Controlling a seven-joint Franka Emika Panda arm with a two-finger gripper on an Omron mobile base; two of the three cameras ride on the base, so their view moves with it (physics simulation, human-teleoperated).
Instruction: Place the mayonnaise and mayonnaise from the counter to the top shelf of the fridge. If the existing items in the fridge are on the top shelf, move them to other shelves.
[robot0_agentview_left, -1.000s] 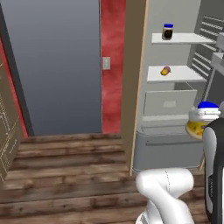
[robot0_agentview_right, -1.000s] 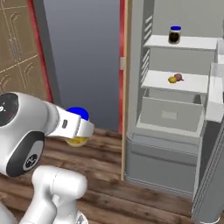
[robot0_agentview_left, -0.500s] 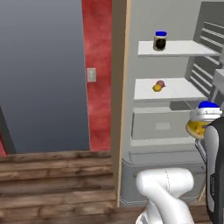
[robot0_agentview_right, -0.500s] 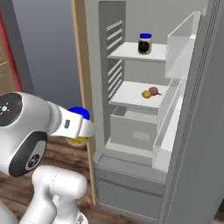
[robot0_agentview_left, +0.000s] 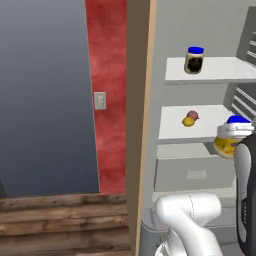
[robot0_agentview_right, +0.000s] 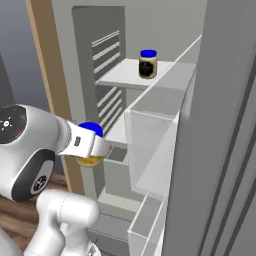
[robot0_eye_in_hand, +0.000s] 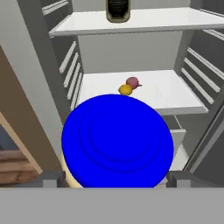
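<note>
Pincer (robot0_eye_in_hand: 116, 179): closed on a jar of mayonnaise (robot0_agentview_left: 231, 141), one dark finger tip (robot0_eye_in_hand: 49, 178) at each side of the jar below its blue lid (robot0_eye_in_hand: 117, 139). Jar held upright, lid uppermost, yellowish body below; its short axis of height runs vertical. Held in the air in front of the open fridge (robot0_agentview_right: 165, 30), at about the level of the middle shelf (robot0_eye_in_hand: 175, 94), outside the shelves.

Second mayonnaise jar (robot0_agentview_right: 147, 64): darker body, blue lid, standing upright on the top shelf (robot0_agentview_left: 220, 70), toward the shelf's left part as seen from the left base view. Rest of that shelf bare.

Existing items: dark red fruit (robot0_eye_in_hand: 132, 82) and orange-yellow fruit (robot0_eye_in_hand: 125, 90), on the middle shelf, touching or just beside each other, the yellow one nearer the front. In the hand view they sit just beyond the held jar's lid.

Box drawer (robot0_agentview_left: 192, 172): below the middle shelf, closed front.

Fridge door (robot0_agentview_right: 220, 150): swung open at the right of the right base view, its clear rack (robot0_agentview_right: 150, 145) standing between that camera and the lower shelves.

Surroundings: tan wooden panel (robot0_agentview_left: 137, 125) edging the fridge on the left; red wall (robot0_agentview_left: 105, 60) with a pale switch plate (robot0_agentview_left: 100, 100); large grey panel (robot0_agentview_left: 45, 95) further left; wood-plank floor (robot0_agentview_left: 60, 220).
</note>
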